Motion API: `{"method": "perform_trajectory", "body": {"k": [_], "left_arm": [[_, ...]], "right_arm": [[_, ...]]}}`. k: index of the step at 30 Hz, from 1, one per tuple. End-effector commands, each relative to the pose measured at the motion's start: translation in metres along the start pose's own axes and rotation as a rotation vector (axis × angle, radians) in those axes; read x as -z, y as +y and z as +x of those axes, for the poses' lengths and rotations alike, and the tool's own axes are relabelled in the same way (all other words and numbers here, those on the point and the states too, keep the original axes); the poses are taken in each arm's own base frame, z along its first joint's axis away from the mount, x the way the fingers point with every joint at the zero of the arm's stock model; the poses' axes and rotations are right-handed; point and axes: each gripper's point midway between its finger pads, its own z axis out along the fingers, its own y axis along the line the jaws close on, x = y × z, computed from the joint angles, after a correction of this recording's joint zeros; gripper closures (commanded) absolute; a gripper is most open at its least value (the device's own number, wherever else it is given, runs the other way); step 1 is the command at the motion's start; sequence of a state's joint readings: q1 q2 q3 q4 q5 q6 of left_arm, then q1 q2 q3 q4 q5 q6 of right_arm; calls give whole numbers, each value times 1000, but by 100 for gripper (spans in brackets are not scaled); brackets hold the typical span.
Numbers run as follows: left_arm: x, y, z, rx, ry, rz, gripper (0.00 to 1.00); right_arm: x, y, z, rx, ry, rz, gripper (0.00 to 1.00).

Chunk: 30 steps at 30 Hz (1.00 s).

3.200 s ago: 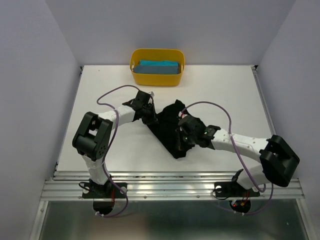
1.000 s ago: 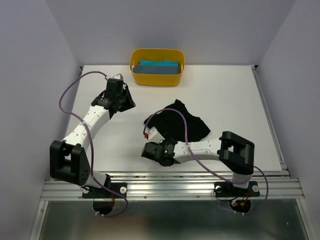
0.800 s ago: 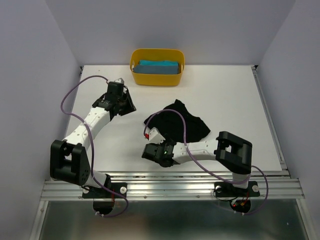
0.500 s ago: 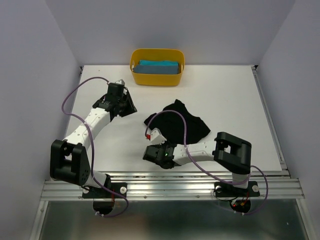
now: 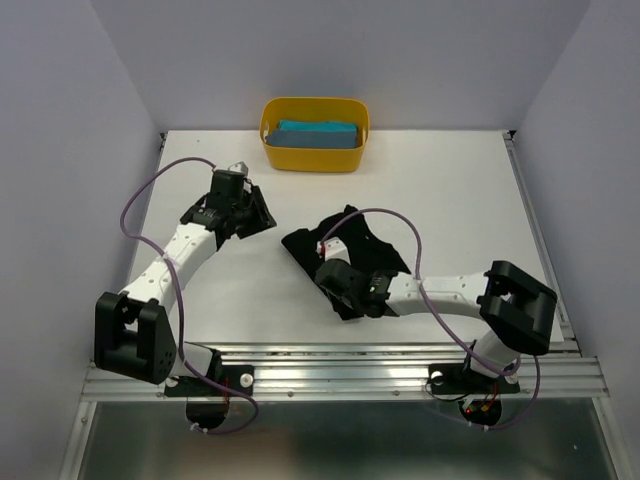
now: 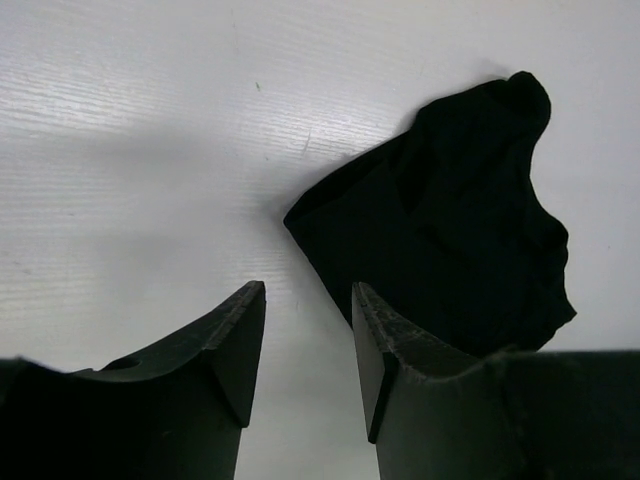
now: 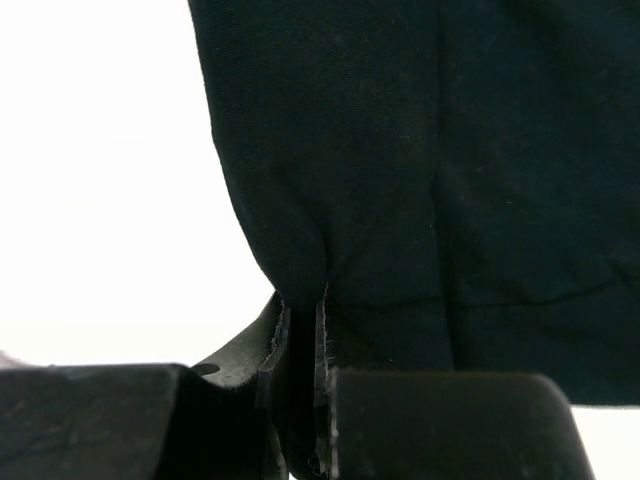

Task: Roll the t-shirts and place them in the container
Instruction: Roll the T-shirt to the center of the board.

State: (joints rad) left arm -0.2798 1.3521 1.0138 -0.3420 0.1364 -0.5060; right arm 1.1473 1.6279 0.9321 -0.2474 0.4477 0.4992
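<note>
The smooth white table shows fine streaks in the left wrist view. Near its middle lies the black t-shirt, a soft, matte, crumpled heap with an irregular outline and a pointed corner toward the left arm. At the far edge stands a glossy yellow plastic tub, rounded at the corners, with the teal-blue t-shirt folded flat inside. The right gripper is pressed nearly together, pinching a puckered fold of the black cloth. The left gripper holds its dark wedge-shaped fingers apart over bare table, just beside the shirt's edge.
</note>
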Motion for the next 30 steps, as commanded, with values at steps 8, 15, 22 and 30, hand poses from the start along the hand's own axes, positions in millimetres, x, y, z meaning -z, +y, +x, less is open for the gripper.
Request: {"method": "perform_trajectory", "body": {"k": [8,15,22,30], "left_arm": [[17,-6,7,-15,-15,57,26],[15,-6,22,-11,18,71,14],[5,-15,42,-19,60,97,14],[-13,-40,63,-61,106,146,51]], "right_arm": [[20,47,-31,-346,37,-504,99],[27,39,-39,-508,71,-669,99],[38,34,-44,-659,110,-846,99],[40,21,-37,-805,158,-950,99]]}}
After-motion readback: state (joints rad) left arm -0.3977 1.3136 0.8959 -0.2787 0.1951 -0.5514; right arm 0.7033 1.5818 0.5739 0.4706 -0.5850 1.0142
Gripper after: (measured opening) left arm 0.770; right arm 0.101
